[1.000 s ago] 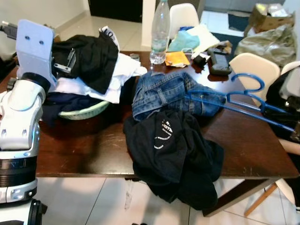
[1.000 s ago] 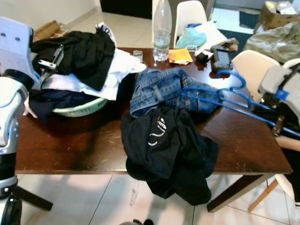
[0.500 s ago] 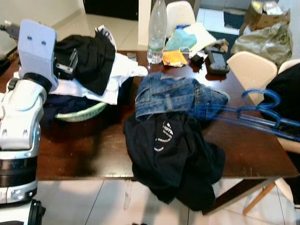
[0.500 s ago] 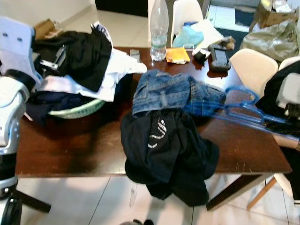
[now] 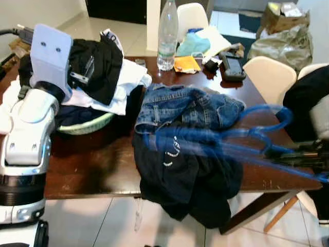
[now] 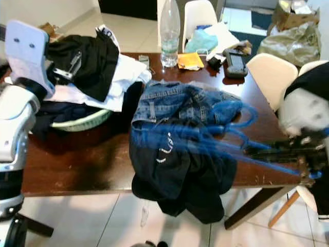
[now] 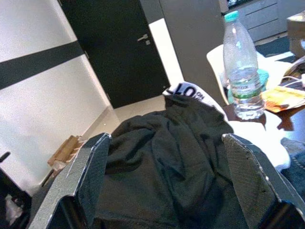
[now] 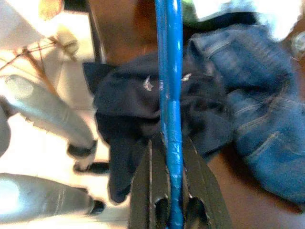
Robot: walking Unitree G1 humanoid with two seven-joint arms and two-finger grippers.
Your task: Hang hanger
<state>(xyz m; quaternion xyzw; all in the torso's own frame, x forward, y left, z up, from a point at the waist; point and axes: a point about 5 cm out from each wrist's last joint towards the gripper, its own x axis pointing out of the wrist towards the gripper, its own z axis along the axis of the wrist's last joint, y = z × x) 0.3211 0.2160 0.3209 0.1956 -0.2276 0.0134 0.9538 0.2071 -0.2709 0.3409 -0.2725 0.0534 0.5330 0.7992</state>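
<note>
Hanger (image 5: 216, 144), blue and motion-blurred, runs centre to right of frame over clothes on counter (image 5: 97, 164), clamped in right gripper (image 8: 171, 157) jaws; left gripper (image 7: 164, 191) jaws wide, empty.

A blurred blue hanger hovers over jeans (image 5: 187, 107) on the table (image 5: 92, 164).

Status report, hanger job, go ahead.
Right gripper shut on blue plastic hanger, blurred over table. Left gripper open above laundry pile. Dark shirt, jeans underneath.
</note>
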